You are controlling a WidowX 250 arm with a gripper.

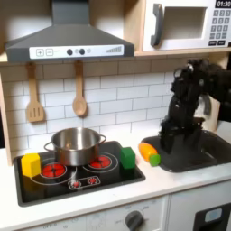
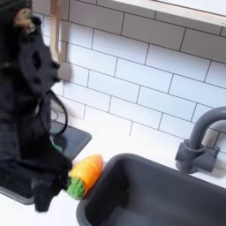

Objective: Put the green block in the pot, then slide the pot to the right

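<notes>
The green block [image 1: 128,159] stands on the stove top's right edge, beside the right burner. At the back of the stove, between the two burners, sits the shiny silver pot [image 1: 75,144]. My gripper [image 1: 166,143] hangs low at the end of the black arm, right of the stove and just past an orange carrot toy [image 1: 149,152] with a green end. It is a short way right of the green block and not touching it. In the second exterior view the arm's dark bulk [image 2: 31,106] covers the left side, with the carrot toy [image 2: 84,174] at its foot. The fingers are open.
A yellow block [image 1: 31,165] sits at the stove's front left. The dark sink [image 2: 159,194] with its grey faucet [image 2: 199,141] lies right of the carrot. Two wooden utensils [image 1: 79,90] hang on the tiled wall above the pot.
</notes>
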